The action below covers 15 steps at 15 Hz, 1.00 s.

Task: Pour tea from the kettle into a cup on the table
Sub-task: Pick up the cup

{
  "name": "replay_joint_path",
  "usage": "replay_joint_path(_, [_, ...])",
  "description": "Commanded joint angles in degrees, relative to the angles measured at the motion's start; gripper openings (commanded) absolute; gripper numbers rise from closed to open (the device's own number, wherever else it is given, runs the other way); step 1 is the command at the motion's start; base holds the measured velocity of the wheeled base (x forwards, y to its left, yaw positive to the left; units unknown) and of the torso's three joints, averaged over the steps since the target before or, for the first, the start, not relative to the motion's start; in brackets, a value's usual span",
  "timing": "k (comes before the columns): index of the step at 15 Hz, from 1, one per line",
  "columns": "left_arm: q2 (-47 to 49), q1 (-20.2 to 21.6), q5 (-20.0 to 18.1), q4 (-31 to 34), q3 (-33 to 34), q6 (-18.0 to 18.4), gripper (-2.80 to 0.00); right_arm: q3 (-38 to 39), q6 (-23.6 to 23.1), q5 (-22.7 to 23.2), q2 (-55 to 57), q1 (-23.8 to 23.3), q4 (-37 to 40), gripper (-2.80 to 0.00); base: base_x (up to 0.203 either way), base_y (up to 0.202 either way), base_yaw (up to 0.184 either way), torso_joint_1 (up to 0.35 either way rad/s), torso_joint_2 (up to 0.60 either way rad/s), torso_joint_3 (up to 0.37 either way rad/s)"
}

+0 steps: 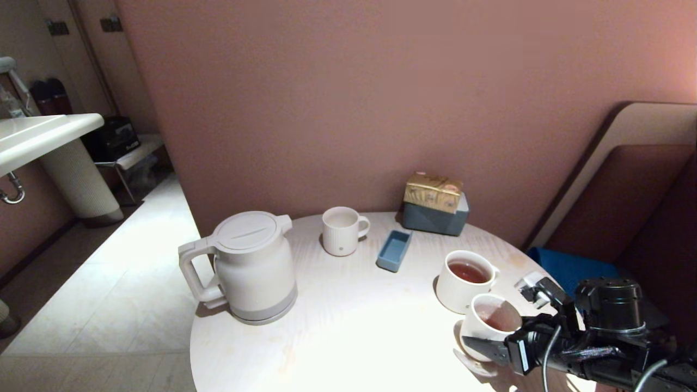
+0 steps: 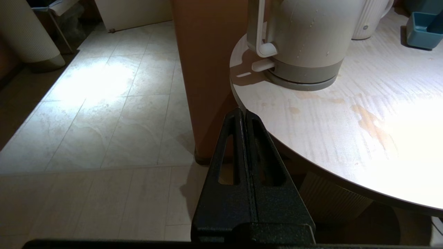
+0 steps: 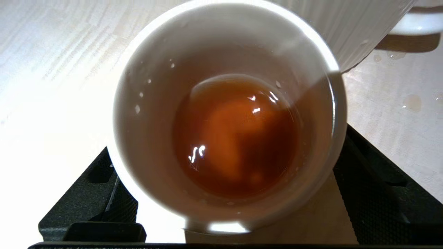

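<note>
From the head view, the kettle [image 1: 248, 267] stands on the table [image 1: 348, 326], far from the cup [image 1: 487, 326]. The right gripper [image 1: 479, 348] is spread wide around the cup, which has tea [image 1: 498, 318] in it.

In the left wrist view, the left gripper [image 2: 245, 116] is pressed together, near the kettle [image 2: 304, 38].

In the right wrist view, the cup [image 3: 228, 114] sits between the black fingers [image 3: 373, 193].

The round pale wood-grain table [image 1: 348, 321] looks smooth and matt. The small glossy white ceramic cup [image 3: 145, 103] gleams; the cream plastic kettle [image 1: 250, 267] has satin sheen.
</note>
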Motion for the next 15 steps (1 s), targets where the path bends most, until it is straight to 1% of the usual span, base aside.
replay_joint_path(1, [0.1,0.0,0.0,0.0,0.0,0.0,-2.8,1.1,0.0,0.3,0.1,0.1,-1.5,0.0,0.0,0.0,0.0,0.0,0.0,0.0])
replay_joint_path(3, [0.1,0.0,0.0,0.0,0.0,0.0,-2.8,3.5,0.8,0.4,0.4,0.1,-4.4,0.0,0.0,0.0,0.0,0.0,0.0,0.0])
replay_joint_path(4, [0.1,0.0,0.0,0.0,0.0,0.0,-2.8,5.1,0.9,0.4,1.5,0.0,-7.5,0.0,0.0,0.0,0.0,0.0,0.0,0.0])
replay_joint_path(6, [0.1,0.0,0.0,0.0,0.0,0.0,-2.8,8.2,0.9,0.4,5.8,0.0,-16.2,0.0,0.0,0.0,0.0,0.0,0.0,0.0])
replay_joint_path(8, [0.1,0.0,0.0,0.0,0.0,0.0,-2.8,11.0,0.9,0.3,12.3,0.0,-26.6,0.0,0.0,0.0,0.0,0.0,0.0,0.0])
replay_joint_path(9, [0.1,0.0,0.0,0.0,0.0,0.0,-2.8,12.0,0.9,0.3,14.9,0.0,-28.9,0.0,0.0,0.0,0.0,0.0,0.0,0.0])
replay_joint_path(10, [0.1,0.0,0.0,0.0,0.0,0.0,-2.8,12.6,1.1,0.3,15.8,0.1,-30.4,0.0,0.0,0.0,0.0,0.0,0.0,0.0])
replay_joint_path(12, [0.1,0.0,0.0,0.0,0.0,0.0,-2.8,12.6,2.5,0.4,13.9,0.1,-30.6,0.0,0.0,0.0,0.0,0.0,0.0,0.0])
replay_joint_path(15, [0.1,0.0,0.0,0.0,0.0,0.0,-2.8,11.6,3.3,0.4,12.8,0.2,-30.6,0.0,0.0,0.0,0.0,0.0,0.0,0.0])
